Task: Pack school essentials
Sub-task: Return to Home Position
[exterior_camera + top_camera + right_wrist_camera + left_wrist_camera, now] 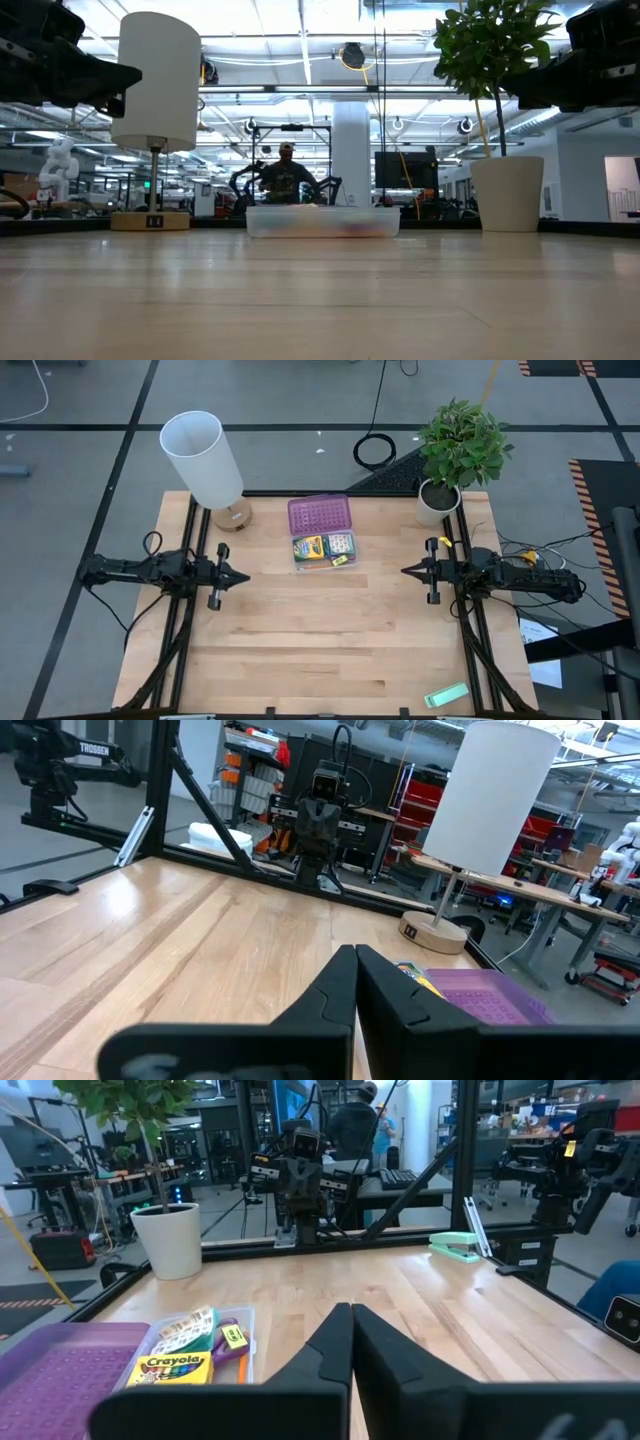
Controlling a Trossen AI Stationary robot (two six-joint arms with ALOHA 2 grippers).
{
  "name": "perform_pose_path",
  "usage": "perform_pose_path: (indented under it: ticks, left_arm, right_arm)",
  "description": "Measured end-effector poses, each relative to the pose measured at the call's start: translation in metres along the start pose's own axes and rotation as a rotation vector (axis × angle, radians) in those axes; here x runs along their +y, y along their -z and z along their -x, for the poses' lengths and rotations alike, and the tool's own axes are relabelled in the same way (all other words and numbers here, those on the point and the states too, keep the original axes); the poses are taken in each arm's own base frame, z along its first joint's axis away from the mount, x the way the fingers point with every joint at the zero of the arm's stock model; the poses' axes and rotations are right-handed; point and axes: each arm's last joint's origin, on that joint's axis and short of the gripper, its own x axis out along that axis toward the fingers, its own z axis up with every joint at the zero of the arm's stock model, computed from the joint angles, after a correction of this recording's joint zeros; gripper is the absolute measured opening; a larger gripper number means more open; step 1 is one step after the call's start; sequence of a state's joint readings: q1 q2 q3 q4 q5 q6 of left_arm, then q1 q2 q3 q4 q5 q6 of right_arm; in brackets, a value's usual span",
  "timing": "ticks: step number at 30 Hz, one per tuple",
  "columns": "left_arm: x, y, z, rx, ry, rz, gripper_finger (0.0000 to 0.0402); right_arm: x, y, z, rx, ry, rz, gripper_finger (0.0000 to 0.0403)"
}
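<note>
We see bright, even light from ceiling strips (300, 62), which throw a soft sheen on the surface (320, 290) and only faint shadows. In the low view the near wood is blurred. In each wrist view the near fingers (345, 1360) look soft.

Pale wooden table (300, 650) (faint sheen), translucent plastic case (322, 550).
</note>
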State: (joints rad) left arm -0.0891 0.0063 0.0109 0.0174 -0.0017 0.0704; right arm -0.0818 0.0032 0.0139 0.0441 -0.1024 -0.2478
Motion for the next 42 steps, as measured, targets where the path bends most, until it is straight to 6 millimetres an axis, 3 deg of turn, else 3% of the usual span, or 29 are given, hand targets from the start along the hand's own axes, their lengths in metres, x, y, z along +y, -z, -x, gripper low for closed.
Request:
perform_pose_path:
  ticks: [12,25,42]
  left_arm:
    - [0.0,-0.0001,0.0,-0.001,0.0,0.0,0.0027]
    - [0.0,0.0,0.0,-0.001,0.0,0.0,0.0003]
    - [0.0,0.0,0.0,-0.001,-0.001,0.0,0.0031]
  right_arm:
    - [-0.0001,-0.0004,0.0001,-0.001,0.001,0.0,0.0]
    - [-0.0001,-0.0004,0.0001,-0.001,0.001,0.0,0.0]
    - [-0.0001,-0.0003,0.0,-0.001,0.001,0.0,0.0]
